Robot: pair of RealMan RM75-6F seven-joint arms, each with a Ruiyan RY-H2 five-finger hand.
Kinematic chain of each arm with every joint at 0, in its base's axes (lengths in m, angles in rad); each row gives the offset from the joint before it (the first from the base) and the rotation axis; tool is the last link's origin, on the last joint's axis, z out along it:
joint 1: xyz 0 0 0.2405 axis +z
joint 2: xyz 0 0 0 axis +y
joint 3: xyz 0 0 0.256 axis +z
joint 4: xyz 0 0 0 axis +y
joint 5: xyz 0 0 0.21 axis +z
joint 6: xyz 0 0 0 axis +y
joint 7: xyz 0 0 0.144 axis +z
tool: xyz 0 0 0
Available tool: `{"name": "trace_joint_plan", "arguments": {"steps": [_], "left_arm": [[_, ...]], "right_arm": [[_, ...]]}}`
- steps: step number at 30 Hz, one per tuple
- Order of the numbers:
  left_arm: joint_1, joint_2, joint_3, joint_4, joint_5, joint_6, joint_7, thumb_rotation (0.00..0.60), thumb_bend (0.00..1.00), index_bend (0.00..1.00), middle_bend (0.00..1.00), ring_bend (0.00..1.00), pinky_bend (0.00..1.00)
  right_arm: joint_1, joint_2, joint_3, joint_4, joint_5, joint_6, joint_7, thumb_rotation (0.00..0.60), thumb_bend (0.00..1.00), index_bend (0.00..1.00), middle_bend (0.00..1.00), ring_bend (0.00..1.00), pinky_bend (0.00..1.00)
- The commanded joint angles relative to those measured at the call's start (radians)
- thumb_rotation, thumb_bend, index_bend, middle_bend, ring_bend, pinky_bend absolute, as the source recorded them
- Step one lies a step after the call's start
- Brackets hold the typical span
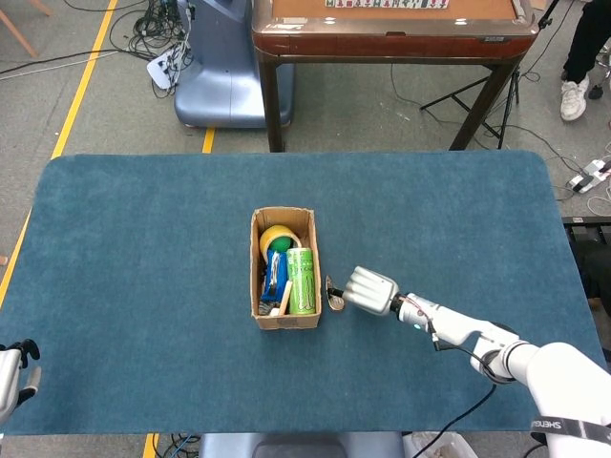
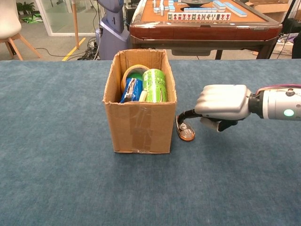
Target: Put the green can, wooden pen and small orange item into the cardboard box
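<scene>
Can't tell if the right hand [image 2: 221, 104] actually touches the small orange item [image 2: 184, 130]; palm side hidden in both views. Left hand [image 1: 11, 377] chopped off by the head view's edge. Wooden pen [image 1: 284, 300] mostly buried inside the cardboard box [image 2: 139, 127], too tiny to make out.

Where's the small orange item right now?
In the chest view, the small orange item lies on the blue table mat, just right of the cardboard box, with the right hand reaching its far end.
</scene>
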Motion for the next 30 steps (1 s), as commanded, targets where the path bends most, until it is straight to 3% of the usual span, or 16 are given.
{"name": "trace_joint_plan", "arguments": {"steps": [1, 22, 30], "left_arm": [[0.000, 0.000, 0.000, 0.000, -0.001, 0.002, 0.000, 0.600, 0.37, 0.50, 0.54, 0.45, 0.56], [-0.007, 0.002, 0.009, 0.001, 0.002, 0.000, -0.002, 0.600, 0.37, 0.50, 0.54, 0.45, 0.56], [-0.007, 0.000, 0.011, 0.003, 0.008, 0.005, -0.006, 0.600, 0.37, 0.50, 0.54, 0.45, 0.56]], "right_arm": [[0.001, -0.002, 0.000, -0.001, 0.002, -0.005, -0.002, 0.600, 0.86, 0.22, 0.93, 0.98, 1.00], [0.000, 0.020, 0.008, -0.049, 0.033, -0.038, -0.033, 0.600, 0.86, 0.22, 0.93, 0.98, 1.00], [-0.010, 0.042, 0.012, -0.074, 0.052, -0.056, -0.067, 0.600, 0.86, 0.32, 0.93, 0.98, 1.00]]}}
